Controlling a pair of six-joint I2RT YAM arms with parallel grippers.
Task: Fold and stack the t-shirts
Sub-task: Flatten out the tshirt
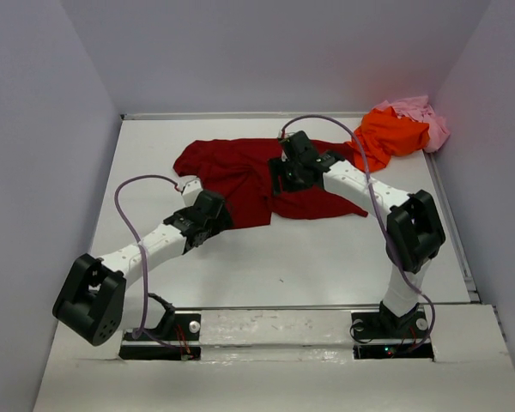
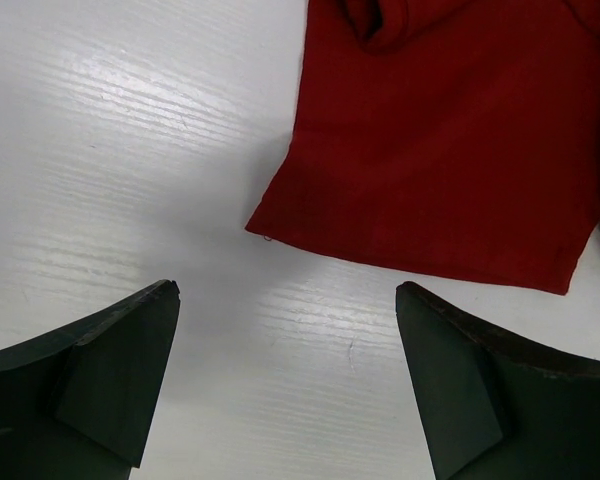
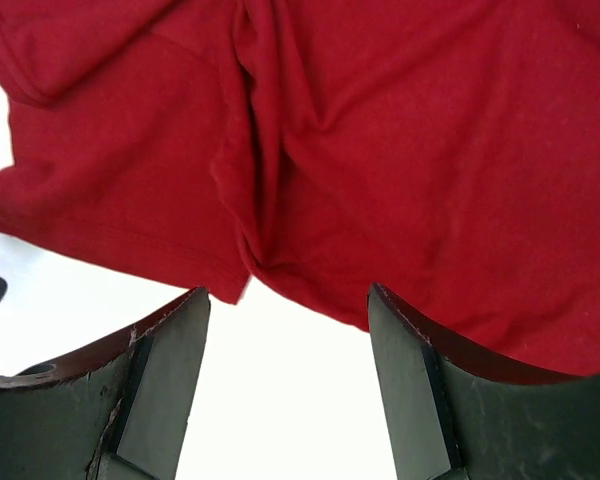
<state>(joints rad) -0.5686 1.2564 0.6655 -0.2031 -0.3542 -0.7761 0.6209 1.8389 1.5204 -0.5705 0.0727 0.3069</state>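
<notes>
The dark red t-shirt (image 1: 240, 167) lies spread and wrinkled in the middle of the table. My left gripper (image 1: 215, 213) is open and empty at the shirt's lower left edge. In the left wrist view, the gripper (image 2: 288, 288) is over bare table, with the shirt's corner (image 2: 450, 150) just ahead. My right gripper (image 1: 280, 177) is open and empty over the shirt's middle. In the right wrist view, this gripper (image 3: 288, 290) faces a bunched fold at the shirt's (image 3: 380, 150) edge. The bright orange t-shirt (image 1: 390, 133) and the pale pink t-shirt (image 1: 422, 114) lie crumpled together at the back right.
White walls close in the table (image 1: 309, 257) at the left, back and right. The arm bases (image 1: 275, 330) stand at the near edge. A purple cable (image 1: 129, 223) loops beside the left arm and another runs above the right arm.
</notes>
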